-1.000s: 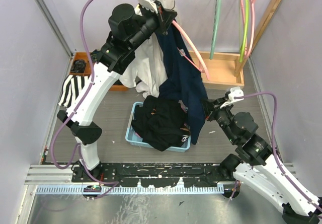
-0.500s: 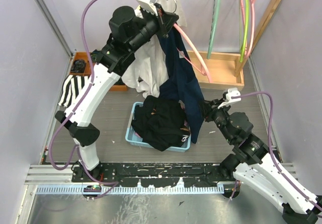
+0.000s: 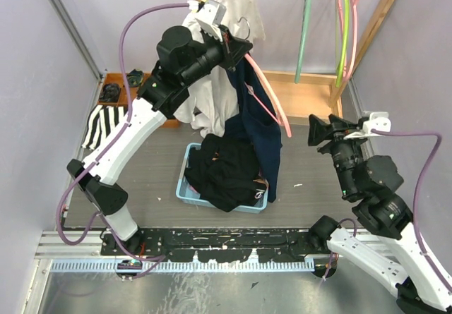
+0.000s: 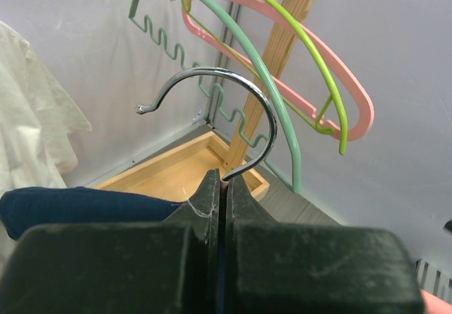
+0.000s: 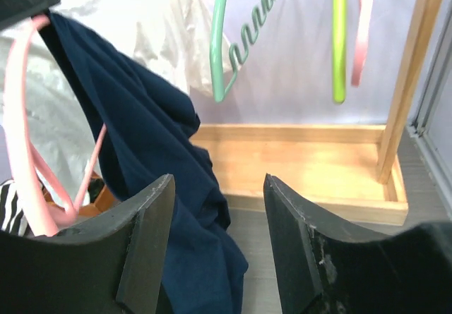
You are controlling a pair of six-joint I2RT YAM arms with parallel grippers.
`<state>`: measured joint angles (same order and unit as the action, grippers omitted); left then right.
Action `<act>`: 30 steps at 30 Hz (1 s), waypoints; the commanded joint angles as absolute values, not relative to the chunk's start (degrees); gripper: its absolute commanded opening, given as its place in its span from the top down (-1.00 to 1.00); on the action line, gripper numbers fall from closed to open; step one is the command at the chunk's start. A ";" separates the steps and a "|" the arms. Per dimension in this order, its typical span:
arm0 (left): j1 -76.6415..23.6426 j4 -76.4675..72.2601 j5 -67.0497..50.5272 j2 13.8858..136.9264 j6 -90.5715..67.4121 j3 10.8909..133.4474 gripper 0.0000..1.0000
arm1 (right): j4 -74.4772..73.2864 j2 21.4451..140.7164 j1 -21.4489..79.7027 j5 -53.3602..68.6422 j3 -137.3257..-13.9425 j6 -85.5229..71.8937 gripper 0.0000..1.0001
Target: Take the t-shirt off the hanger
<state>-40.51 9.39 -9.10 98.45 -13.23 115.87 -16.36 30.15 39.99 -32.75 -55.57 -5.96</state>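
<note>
A navy t-shirt (image 3: 260, 127) hangs from a pink hanger (image 3: 272, 97) and drapes down over the bin. My left gripper (image 3: 236, 46) is held high and shut on the hanger's neck, just below its metal hook (image 4: 236, 88); the closed jaws (image 4: 224, 181) show a sliver of pink between them. My right gripper (image 3: 316, 129) stands open to the right of the shirt, apart from it. In the right wrist view the navy t-shirt (image 5: 152, 152) and pink hanger (image 5: 18, 116) lie left of the open right gripper (image 5: 219, 187), which holds nothing.
A blue bin (image 3: 185, 178) holding black clothes (image 3: 226, 173) sits below the shirt. A white garment (image 3: 215, 99) hangs behind it. The wooden rack (image 3: 311, 99) at the back right carries teal (image 3: 304, 32), green (image 3: 342, 25) and pink hangers. A striped cloth (image 3: 99, 127) lies at the left.
My right gripper has opened, let go of the shirt's lower edge and drawn back up and to the right. My left arm moved the hanger down and slightly right.
</note>
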 commanded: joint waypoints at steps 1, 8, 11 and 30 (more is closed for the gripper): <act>-41.99 5.91 -9.06 95.18 -11.08 113.79 1.00 | -12.92 32.15 40.03 -33.75 -60.74 -0.51 -0.18; -44.79 5.36 -6.52 96.22 -9.45 110.49 1.00 | -10.77 36.97 40.01 -25.90 -66.24 0.00 -0.18; -46.37 6.35 -5.42 97.62 -8.57 111.21 1.00 | -10.21 39.10 40.07 -22.16 -67.95 -0.38 -0.18; -50.20 12.76 -0.71 103.04 -4.80 118.20 1.00 | -14.95 48.06 40.07 -17.92 -69.39 -3.37 -0.19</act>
